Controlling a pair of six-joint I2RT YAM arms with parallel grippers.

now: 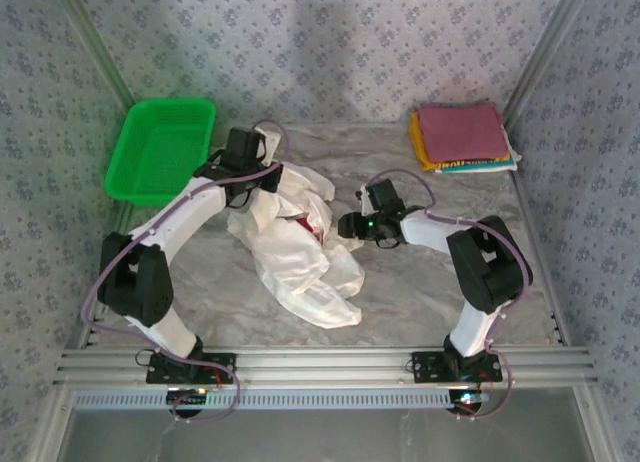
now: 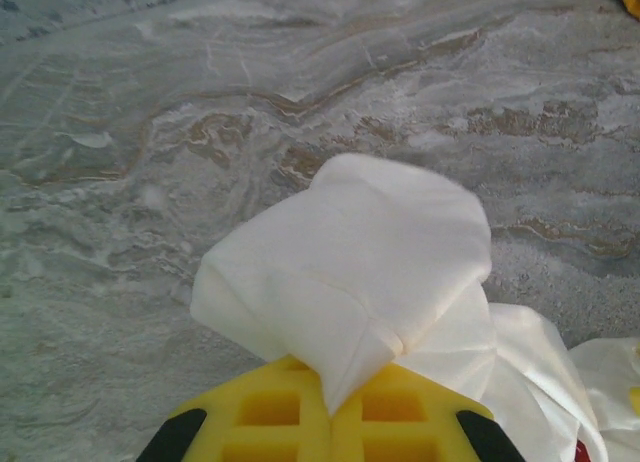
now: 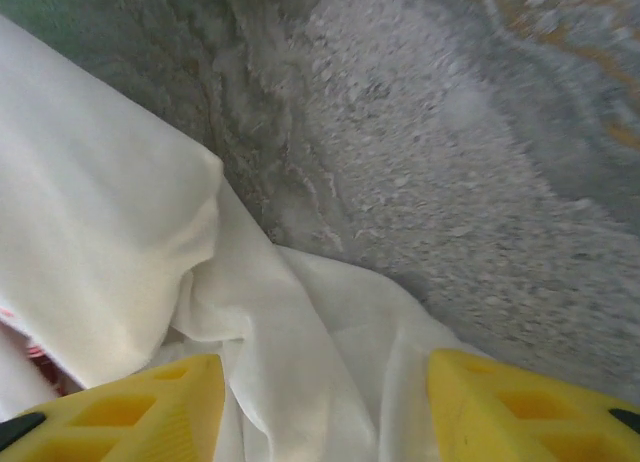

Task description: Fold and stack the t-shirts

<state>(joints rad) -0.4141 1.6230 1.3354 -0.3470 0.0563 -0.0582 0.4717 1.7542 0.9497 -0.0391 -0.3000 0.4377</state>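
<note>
Your left pincer (image 2: 335, 407) has its yellow fingers (image 2: 250, 412) brought together on a fold of the white t-shirt (image 2: 360, 262). The cloth bunches out ahead of the tips, and the contact line itself is covered by it. From this wrist view you cannot tell whether the bunch is lifted or rests on the marbled table (image 2: 200, 132). Your right pincer (image 3: 325, 412) stands with its fingers (image 3: 130, 412) apart, loose white cloth lying in the gap and neither pad pressing on it. A sliver of red print (image 3: 30, 352) shows at the left edge, too little to read. The overhead view supplies what the wrist views lack. The left pincer (image 1: 265, 142) sits at the far end of the t-shirt (image 1: 295, 252), and the right pincer (image 1: 345, 225) sits at its right side beside the red chest graphic (image 1: 315, 222). The garment lies crumpled and unfolded at mid-table, trailing toward the near edge. Its lettering is creased under and illegible, and the arms cover part of its far end. A stack of folded t-shirts (image 1: 462, 134) sits at the far right corner, well apart, with maroon on top and yellow and teal edges beneath; the count is unclear. A green basket (image 1: 135, 177) stands at the far left.
</note>
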